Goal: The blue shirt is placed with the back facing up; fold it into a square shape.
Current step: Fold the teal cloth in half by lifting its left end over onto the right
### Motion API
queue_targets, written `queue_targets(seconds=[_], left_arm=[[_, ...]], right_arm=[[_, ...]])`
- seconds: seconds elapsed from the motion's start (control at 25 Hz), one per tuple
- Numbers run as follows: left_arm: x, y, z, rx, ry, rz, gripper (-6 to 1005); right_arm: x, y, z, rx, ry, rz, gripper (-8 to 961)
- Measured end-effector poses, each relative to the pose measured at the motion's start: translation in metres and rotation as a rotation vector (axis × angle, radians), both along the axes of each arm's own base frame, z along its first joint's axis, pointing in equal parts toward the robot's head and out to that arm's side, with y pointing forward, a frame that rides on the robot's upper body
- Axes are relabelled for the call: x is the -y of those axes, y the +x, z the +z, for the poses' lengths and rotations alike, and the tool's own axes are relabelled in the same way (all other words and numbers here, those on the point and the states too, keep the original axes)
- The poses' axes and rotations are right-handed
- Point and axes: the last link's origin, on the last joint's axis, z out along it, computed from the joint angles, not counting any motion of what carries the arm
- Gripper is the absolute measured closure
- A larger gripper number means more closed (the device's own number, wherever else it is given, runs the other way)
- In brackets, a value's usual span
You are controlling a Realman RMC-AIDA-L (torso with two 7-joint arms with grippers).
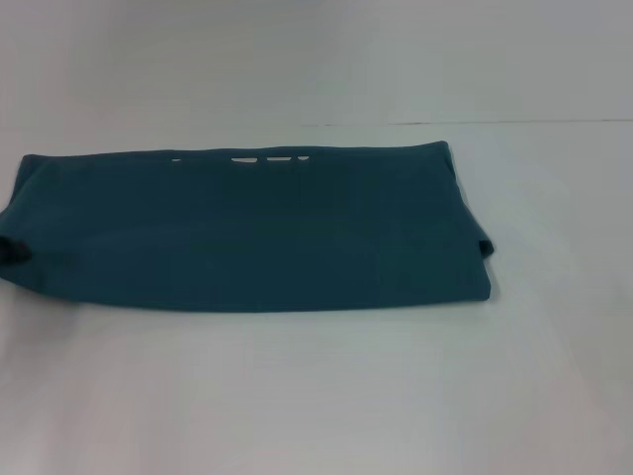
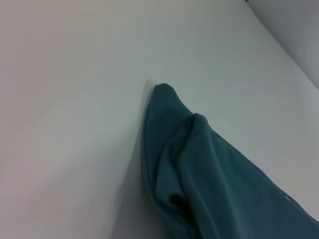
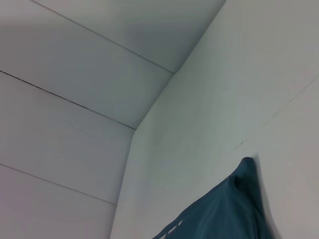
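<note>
We see a plain white worktop (image 1: 316, 396) that fills the head view, with a faint seam line running across it behind the cloth. In the right wrist view the worktop meets pale wall panels (image 3: 75, 99) divided by thin dark joints.

The blue shirt (image 1: 247, 233) lies flat on the worktop in a long band folded across the middle of the head view, its near edge straight and its far edge showing a few white bits of lettering peeking out along the fold. A small bunch of cloth sticks out at each end of the band. The left wrist view looks down on one rumpled end of the shirt, where two soft peaks of fabric rise from the surface; the right wrist view catches the other end as a pointed corner with white marks near it.

The left pincer just appears at the left edge of the head view, closed on that end of the shirt; the right pincer is open and out of view.
</note>
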Motion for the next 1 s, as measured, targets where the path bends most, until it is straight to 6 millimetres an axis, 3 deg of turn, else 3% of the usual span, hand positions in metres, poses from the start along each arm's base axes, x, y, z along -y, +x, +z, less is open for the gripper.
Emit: queue_targets(seconds=[0.28, 0.36, 0.68, 0.8, 1.0], left_arm=[[0.000, 0.005, 0.002, 0.008, -0.004, -0.021, 950], [-0.004, 0.018, 0.004, 0.041, -0.010, -0.074, 949], [-0.034, 0.109, 0.009, 0.169, -0.091, -0.407, 946], [-0.049, 0.145, -0.002, 0.167, -0.161, -0.503, 945], [-0.065, 0.187, -0.029, 0.138, -0.237, -0.596, 942]], right_arm=[[-0.001, 0.000, -0.001, -0.001, 0.000, 0.002, 206], [-0.001, -0.001, -0.001, 0.001, -0.001, 0.002, 206], [-0.002, -0.002, -0.002, -0.001, -0.004, 0.008, 206], [-0.003, -0.003, -0.003, -0.005, -0.006, 0.010, 206], [-0.003, -0.004, -0.005, -0.006, -0.005, 0.008, 206]])
